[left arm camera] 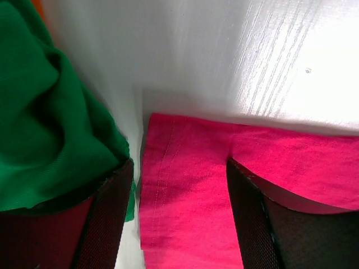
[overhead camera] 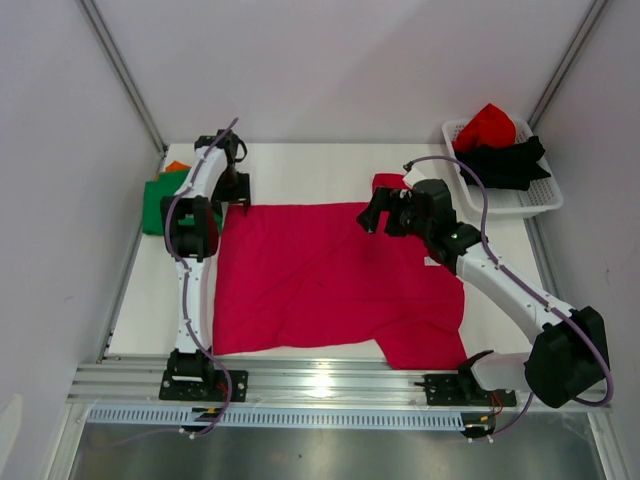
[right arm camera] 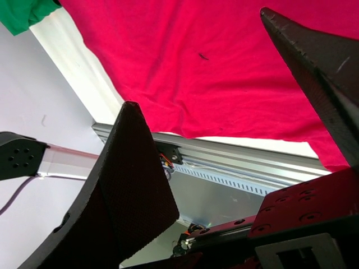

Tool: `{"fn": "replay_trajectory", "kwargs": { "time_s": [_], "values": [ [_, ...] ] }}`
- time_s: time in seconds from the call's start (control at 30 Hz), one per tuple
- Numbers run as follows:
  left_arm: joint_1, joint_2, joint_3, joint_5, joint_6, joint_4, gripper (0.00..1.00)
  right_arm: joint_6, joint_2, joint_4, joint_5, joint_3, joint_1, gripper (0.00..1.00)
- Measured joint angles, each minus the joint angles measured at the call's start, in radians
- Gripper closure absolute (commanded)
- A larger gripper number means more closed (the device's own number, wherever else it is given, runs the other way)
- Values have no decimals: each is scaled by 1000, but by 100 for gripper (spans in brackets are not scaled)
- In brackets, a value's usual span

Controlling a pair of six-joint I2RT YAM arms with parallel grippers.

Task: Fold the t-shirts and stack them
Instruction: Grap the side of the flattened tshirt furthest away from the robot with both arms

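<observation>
White table [overhead camera: 300,165] in front of you carries the magenta-pink t-shirt [overhead camera: 320,280], spread flat at its middle. Your left tool [left arm camera: 179,168] stands parted over that shirt's far-left corner, gripping nothing, with the green t-shirt [overhead camera: 155,205] just beside it. Your right tool [overhead camera: 372,218] gapes wide over the far-right part, empty. The red t-shirt [overhead camera: 487,125] and black t-shirt [overhead camera: 510,160] lie in the white basket [overhead camera: 540,203].
</observation>
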Motion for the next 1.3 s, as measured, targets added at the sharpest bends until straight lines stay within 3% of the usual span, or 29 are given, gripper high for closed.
{"fn": "replay_trajectory", "kwargs": {
  "time_s": [0.07, 0.13, 0.17, 0.2, 0.3, 0.43, 0.47, 0.73, 0.83, 0.87, 0.9, 1.3],
  "values": [
    [0, 0, 0, 5, 9, 0, 29, 0, 0, 0, 0, 0, 2, 7],
    [0, 0, 0, 8, 17, 0, 38, 0, 0, 0, 1, 0, 2, 7],
    [0, 0, 0, 8, 20, 0, 58, 0, 0, 0, 1, 0, 3, 7],
    [0, 0, 0, 10, 16, 0, 68, 0, 0, 0, 1, 0, 4, 7],
    [1, 0, 0, 12, 31, 0, 87, 0, 0, 0, 1, 0, 4, 7],
    [4, 0, 0, 25, 34, 0, 92, 0, 0, -1, 3, 0, 4, 7],
    [5, 0, 0, 30, 34, 0, 99, 0, 0, -2, 3, 0, 4, 7],
    [14, 0, -9, 43, 34, 4, 99, 0, 0, -16, 8, 0, 5, 7],
    [14, 0, -14, 42, 38, 11, 56, 0, 0, -21, 8, 0, 5, 7],
    [14, 0, -17, 42, 32, 16, 45, 0, 0, -23, 8, 0, 6, 7],
    [14, 0, -17, 42, 29, 16, 41, 0, 0, -23, 8, 0, 6, 7],
    [19, 0, -19, 42, 5, 21, 36, 0, 0, -26, 10, 0, 6, 7]
  ]
}}
